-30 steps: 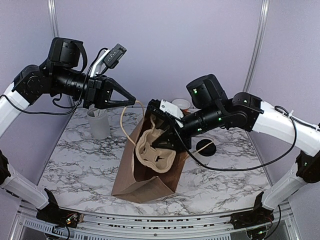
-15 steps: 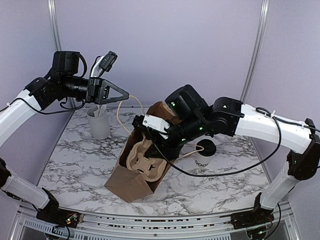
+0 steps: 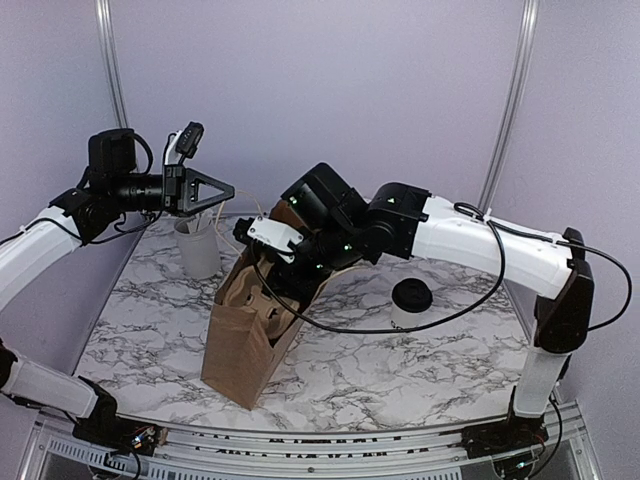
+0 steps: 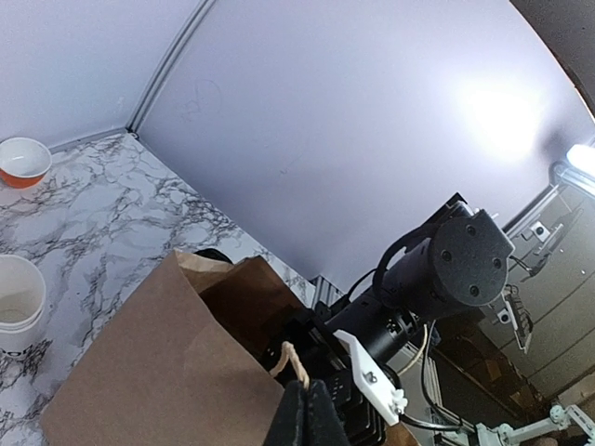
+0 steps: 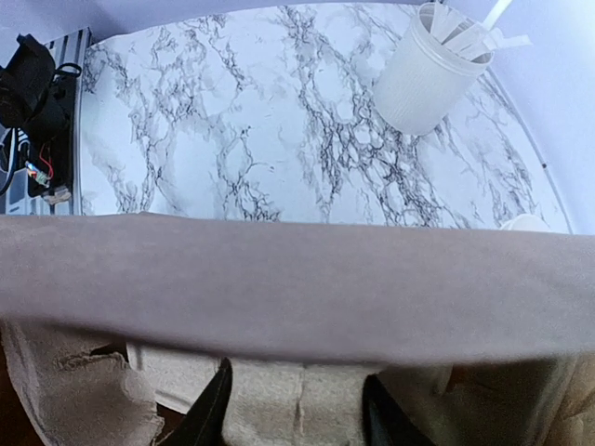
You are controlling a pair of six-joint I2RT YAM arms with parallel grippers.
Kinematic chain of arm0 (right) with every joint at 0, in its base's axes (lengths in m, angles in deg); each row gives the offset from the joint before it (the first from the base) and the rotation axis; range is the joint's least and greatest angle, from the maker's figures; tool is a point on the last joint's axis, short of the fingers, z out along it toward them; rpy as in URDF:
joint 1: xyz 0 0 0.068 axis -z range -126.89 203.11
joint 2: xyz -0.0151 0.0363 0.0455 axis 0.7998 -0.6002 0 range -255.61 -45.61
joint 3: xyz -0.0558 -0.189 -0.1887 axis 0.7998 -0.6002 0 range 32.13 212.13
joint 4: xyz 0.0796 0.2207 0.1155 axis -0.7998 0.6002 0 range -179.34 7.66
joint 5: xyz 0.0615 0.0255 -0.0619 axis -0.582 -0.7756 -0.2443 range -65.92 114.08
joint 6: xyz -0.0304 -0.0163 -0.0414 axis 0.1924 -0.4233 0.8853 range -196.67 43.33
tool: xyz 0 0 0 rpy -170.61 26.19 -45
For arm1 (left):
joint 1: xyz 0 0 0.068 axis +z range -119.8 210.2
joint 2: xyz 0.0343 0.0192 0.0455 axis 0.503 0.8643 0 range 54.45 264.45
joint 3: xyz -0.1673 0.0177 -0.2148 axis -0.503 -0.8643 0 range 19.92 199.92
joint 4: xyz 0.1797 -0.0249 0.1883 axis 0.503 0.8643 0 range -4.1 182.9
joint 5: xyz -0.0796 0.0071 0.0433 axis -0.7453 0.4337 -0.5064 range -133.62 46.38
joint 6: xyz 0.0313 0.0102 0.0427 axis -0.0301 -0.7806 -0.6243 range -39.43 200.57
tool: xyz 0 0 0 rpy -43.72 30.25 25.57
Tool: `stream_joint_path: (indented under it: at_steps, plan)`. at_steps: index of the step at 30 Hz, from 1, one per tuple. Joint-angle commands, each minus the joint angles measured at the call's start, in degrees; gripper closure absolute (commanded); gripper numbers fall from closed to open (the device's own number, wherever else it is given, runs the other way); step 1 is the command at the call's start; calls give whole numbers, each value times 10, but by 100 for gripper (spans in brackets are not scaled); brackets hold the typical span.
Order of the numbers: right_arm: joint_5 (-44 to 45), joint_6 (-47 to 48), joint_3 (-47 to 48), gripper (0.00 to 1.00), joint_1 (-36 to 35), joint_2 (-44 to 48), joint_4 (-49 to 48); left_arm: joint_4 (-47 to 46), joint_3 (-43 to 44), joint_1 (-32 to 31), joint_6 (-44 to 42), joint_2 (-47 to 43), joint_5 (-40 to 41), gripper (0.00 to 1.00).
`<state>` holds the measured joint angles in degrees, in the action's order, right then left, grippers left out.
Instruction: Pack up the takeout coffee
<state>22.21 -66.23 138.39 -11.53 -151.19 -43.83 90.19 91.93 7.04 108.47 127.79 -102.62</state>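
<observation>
The takeout coffee (image 3: pixel 411 301), a white cup with a black lid, stands on the marble table to the right of the brown paper bag (image 3: pixel 240 340). The bag stands tilted with its mouth up. My left gripper (image 3: pixel 230 190) is shut on the bag's twine handle (image 4: pixel 290 360); in the left wrist view its fingers (image 4: pixel 307 420) pinch the twine above the bag (image 4: pixel 158 362). My right gripper (image 3: pixel 275 287) reaches into the bag's mouth. In the right wrist view its fingers (image 5: pixel 209 409) hold the pulp cup carrier (image 5: pixel 297 409) below the bag's rim (image 5: pixel 297 288).
A white utensil holder (image 3: pixel 197 245) stands at the back left, near the left gripper; it also shows in the right wrist view (image 5: pixel 423 79). In the left wrist view a lidless white cup (image 4: pixel 19 302) and an orange bowl (image 4: pixel 23 160) sit on the table.
The bag has been pulled more upright and to the left. My left gripper drew the handle left and back. My right arm moved left and pushed the carrier deeper into the bag.
</observation>
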Motion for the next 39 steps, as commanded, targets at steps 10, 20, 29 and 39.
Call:
stream_joint_path:
  at_steps: [10,20,29,39]
  plan:
    - [4,-39,142,61,11,-74,73,-10,-51,28,13,-73,95,100]
    - [8,-46,186,61,11,-116,87,43,-55,28,-9,-93,149,100]
    - [14,-43,226,60,11,-144,105,53,-55,27,-21,-96,153,100]
    - [19,-41,241,58,12,-158,112,61,-53,28,-30,-93,151,100]
